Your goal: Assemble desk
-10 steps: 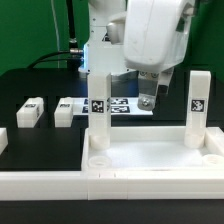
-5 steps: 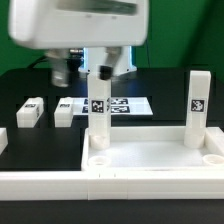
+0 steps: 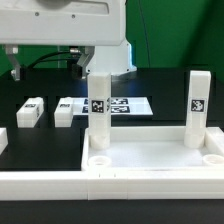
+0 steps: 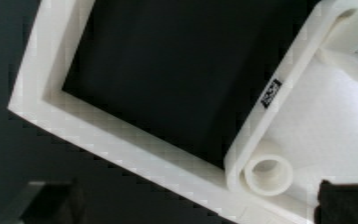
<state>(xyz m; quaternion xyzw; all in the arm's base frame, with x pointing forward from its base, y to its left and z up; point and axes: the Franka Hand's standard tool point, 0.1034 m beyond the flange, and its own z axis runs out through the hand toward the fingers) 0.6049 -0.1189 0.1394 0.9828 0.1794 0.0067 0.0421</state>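
Black bench under a green backdrop carries the white desk tabletop in the lower middle of the exterior view. One leg stands upright at its far corner toward the exterior view's left, and another leg stands at its right. A loose leg and a second loose leg lie at middle left. The end effector has its fingers wide apart, holding nothing, with a corner socket of the tabletop close by.
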